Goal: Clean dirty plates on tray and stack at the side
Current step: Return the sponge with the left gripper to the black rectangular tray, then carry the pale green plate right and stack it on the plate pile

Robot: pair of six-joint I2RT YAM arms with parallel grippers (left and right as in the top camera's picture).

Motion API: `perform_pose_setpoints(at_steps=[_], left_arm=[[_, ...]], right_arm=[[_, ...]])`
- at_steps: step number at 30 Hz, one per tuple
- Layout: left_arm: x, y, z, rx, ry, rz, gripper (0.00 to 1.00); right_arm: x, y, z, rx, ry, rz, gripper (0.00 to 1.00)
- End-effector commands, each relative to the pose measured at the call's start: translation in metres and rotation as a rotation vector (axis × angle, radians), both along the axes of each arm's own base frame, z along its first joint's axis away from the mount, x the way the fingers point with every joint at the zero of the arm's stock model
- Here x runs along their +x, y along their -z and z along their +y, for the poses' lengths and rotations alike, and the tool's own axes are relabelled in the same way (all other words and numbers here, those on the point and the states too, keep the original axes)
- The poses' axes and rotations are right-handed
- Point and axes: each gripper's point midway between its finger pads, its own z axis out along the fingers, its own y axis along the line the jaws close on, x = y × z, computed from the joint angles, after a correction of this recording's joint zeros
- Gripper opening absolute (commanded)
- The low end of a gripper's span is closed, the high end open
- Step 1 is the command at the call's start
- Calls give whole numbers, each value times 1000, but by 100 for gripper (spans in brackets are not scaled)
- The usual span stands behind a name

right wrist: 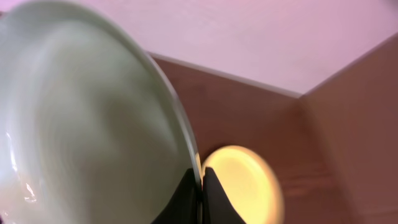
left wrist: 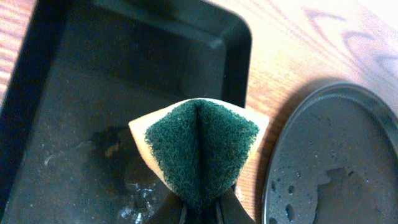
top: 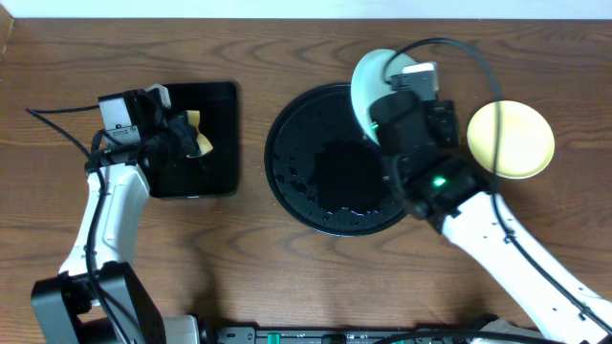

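Note:
My right gripper [right wrist: 199, 186] is shut on the rim of a pale mint-blue plate [top: 371, 88], holding it tilted on edge above the far right rim of the round black tray [top: 287, 182]; the plate fills the left of the right wrist view [right wrist: 87, 124]. A pale yellow plate [top: 511, 140] lies flat on the table to the right and also shows in the right wrist view [right wrist: 239, 183]. My left gripper [left wrist: 202, 208] is shut on a folded green-and-yellow sponge [left wrist: 199, 146] over the rectangular black tray [top: 215, 105]. The tray is wet [left wrist: 336, 162]. A third plate is not visible.
The rectangular black tray [left wrist: 74, 93] holds some water and sits left of the round tray. A black cable [top: 483, 67] arcs over the right arm near the yellow plate. Bare wooden table lies in front of both trays.

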Motion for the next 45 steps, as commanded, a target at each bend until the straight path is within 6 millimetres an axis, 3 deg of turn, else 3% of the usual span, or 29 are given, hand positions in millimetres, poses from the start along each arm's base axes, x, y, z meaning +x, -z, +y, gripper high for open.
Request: perform_pose_setpoints(at_steps=[1,5,11,16,20,26,30,33,36,39,43,45], left_arm=[[1,13,-2,-8,27,29,9],[-1,24,-3,-15,28,61,9],[-1,28,-3,-17,27,72,8],[-2,28,-3,-19,27,77,8],[-4,30,-3,-21,27,86,8],[-6,30,-4,-23,27,94,8],[-6,31,-4,-23,27,97,8],[-6,31,-4,-23,27,97,8],[-6,31,-4,-23,27,97,8],[-6,31,-4,-23,27,97,8],[-6,31,-4,-23,27,97,8],[-7,31,-4,-23,27,98,8]], right_arm=[[-16,-29,-14,-290,171,-66,1],[-18,-24,1,-313,154,-72,1],[-13,-19,7,-229,154,-107,1],[2,14,24,-100,-39,30,1],[12,37,7,109,-69,122,1],[35,66,-59,518,-25,224,1],[38,71,-140,744,117,187,1],[27,75,-204,807,250,138,1],[10,82,-255,840,370,110,1],[1,90,-282,883,432,93,1],[-1,100,-298,913,470,83,2],[1,105,-299,917,475,94,8]])
